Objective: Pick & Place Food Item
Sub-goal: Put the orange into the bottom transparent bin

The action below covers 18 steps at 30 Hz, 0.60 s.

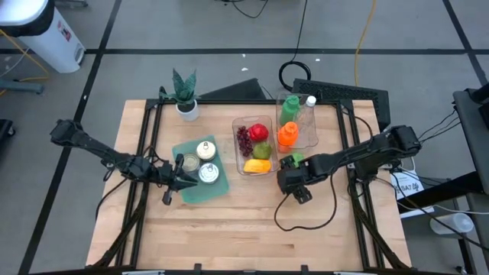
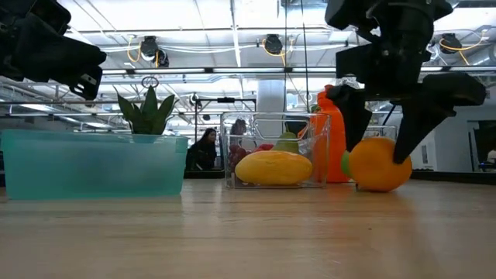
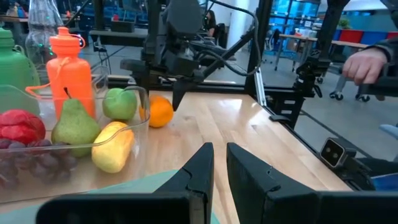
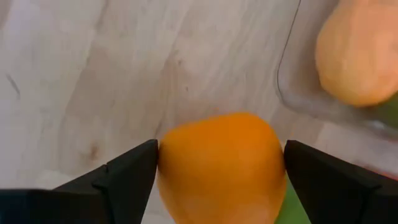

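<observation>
Right tool [image 2: 380,151] stands right of centre in the low view, fingers spread wide on either side of the orange [image 2: 380,173] but not closed on it, so nothing is gripped. That orange sits on the surface [image 1: 229,221], just right of the clear fruit container [image 2: 275,151]. Rise crookedly and a finger could nudge it; being round, it would probably roll. Your left tool [image 3: 217,177], pinched shut and empty, waits over the teal tray [image 1: 191,187].
</observation>
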Each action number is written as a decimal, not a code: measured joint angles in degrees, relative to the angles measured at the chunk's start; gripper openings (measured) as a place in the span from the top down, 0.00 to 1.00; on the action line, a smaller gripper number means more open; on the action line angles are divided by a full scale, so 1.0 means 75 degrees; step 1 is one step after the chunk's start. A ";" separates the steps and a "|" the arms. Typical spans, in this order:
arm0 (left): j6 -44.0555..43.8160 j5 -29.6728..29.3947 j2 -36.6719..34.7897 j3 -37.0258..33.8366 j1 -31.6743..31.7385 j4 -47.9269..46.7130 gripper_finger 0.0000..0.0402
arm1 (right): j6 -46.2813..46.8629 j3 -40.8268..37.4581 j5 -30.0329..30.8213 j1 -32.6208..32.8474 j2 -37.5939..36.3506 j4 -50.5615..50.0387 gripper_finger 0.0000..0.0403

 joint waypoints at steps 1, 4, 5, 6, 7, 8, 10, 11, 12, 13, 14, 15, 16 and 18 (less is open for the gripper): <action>0.0000 0.0000 0.0001 0.0000 -0.0003 0.0000 0.87 | 0.0038 -0.0075 0.0000 -0.0003 -0.0015 0.0052 0.18; -0.0004 -0.0003 0.0001 0.0000 -0.0002 0.0000 0.87 | 0.0037 -0.0328 0.0034 0.0000 -0.0021 0.0182 0.18; -0.0005 -0.0003 0.0001 0.0000 -0.0002 0.0000 0.87 | 0.0047 -0.0419 0.0038 -0.0002 -0.0027 0.0197 0.18; -0.0006 -0.0003 0.0001 0.0000 -0.0002 0.0000 0.87 | 0.0074 -0.0511 0.0028 -0.0003 -0.0032 0.0221 0.18; -0.0006 -0.0003 0.0001 0.0000 -0.0002 0.0003 0.87 | 0.0106 -0.0598 0.0009 -0.0003 -0.0033 0.0289 0.18; -0.0006 -0.0003 0.0001 0.0000 -0.0002 0.0006 0.87 | 0.0129 -0.0667 0.0000 -0.0003 -0.0028 0.0378 0.18; -0.0006 -0.0003 0.0001 0.0003 -0.0002 0.0012 0.87 | 0.0137 -0.0738 0.0019 0.0000 -0.0024 0.0537 0.18; -0.0006 -0.0003 0.0001 0.0003 -0.0002 0.0012 0.87 | 0.0136 -0.0739 0.0021 0.0000 -0.0024 0.0536 0.18; -0.0006 -0.0004 0.0001 0.0003 0.0001 0.0012 0.87 | 0.0127 -0.0727 0.0023 0.0000 -0.0024 0.0532 0.18; -0.0006 -0.0003 0.0001 0.0003 0.0001 0.0012 0.87 | 0.0122 -0.0703 0.0021 0.0000 -0.0024 0.0532 0.18; -0.0007 -0.0006 0.0001 0.0003 0.0001 0.0012 0.87 | 0.0091 -0.0670 0.0026 0.0012 -0.0021 0.0561 0.18; -0.0006 -0.0006 0.0001 0.0003 0.0001 0.0012 0.87 | 0.0062 -0.0613 0.0032 0.0038 -0.0021 0.0592 0.18; -0.0006 -0.0006 0.0001 0.0003 0.0001 0.0012 0.87 | 0.0036 -0.0544 0.0043 0.0064 -0.0018 0.0595 0.18; -0.0007 -0.0006 0.0001 0.0003 0.0001 0.0012 0.87 | 0.0018 -0.0390 0.0014 0.0148 -0.0031 0.0527 0.17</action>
